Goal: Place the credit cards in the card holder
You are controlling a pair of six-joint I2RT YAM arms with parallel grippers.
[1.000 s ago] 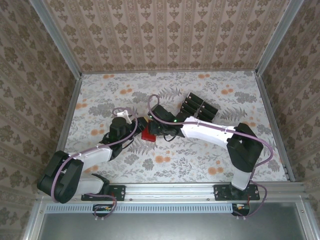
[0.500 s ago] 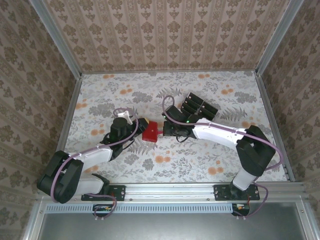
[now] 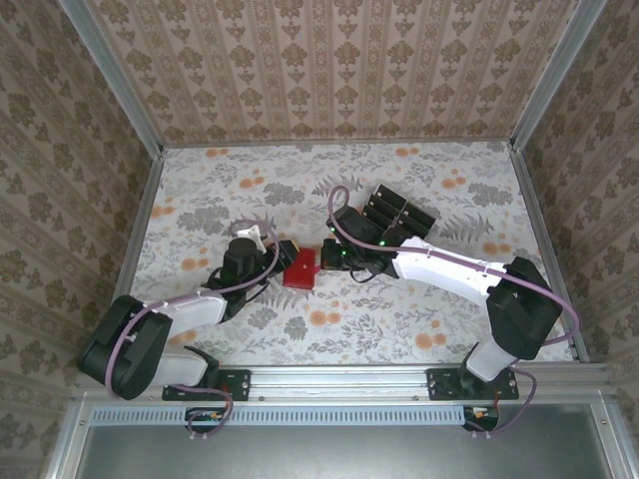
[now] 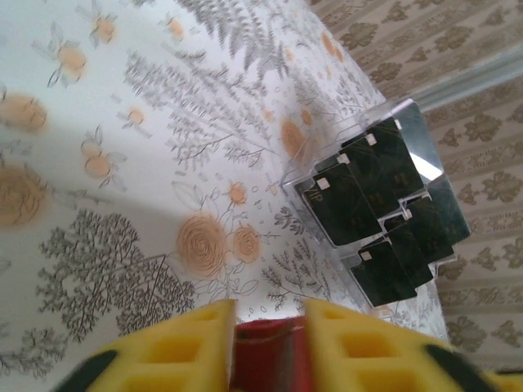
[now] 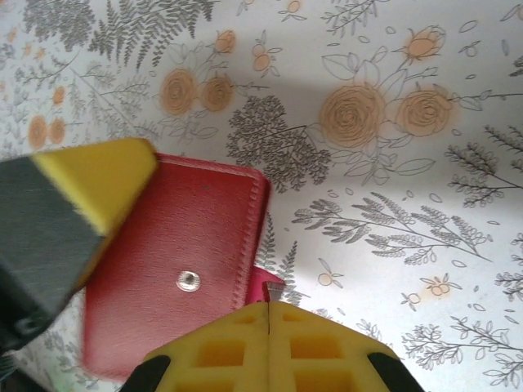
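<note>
Marks on the cards were small pale patches near their corners, too small to read. The snap on the wallet was a plain metal stud, and I could read nothing on it.

From overhead, the red wallet sat at mid-frame above the floral table, closed and held up between the two grippers. The left gripper came in from the left and was opening at the wallet. In its wrist view, at the bottom of the frame, red showed in the gap between its yellow fingers. The right gripper met the wallet's right edge. Its fingers were pressed together on the little tab sticking out there.

The black cards lay overlapping in a clear tray. Overhead, they were up and to the right of the wallet, just beyond the right arm, apart from the wallet and both grippers.
</note>
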